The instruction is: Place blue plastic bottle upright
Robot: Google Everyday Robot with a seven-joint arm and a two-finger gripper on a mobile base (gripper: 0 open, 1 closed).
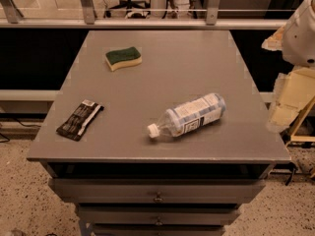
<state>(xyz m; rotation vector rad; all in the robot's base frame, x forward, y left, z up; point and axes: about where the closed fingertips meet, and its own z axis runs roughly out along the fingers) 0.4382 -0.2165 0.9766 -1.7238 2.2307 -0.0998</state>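
Grey table (pixel 162 80): blue plastic bottle (pixel 189 116) lying sideways, sponge (pixel 123 58), dark packet (pixel 79 119); end effector (pixel 286 102) off right edge.

Dim warm light; soft shadow under blue plastic bottle (pixel 189 115); tool (pixel 286 104) lit at right edge.
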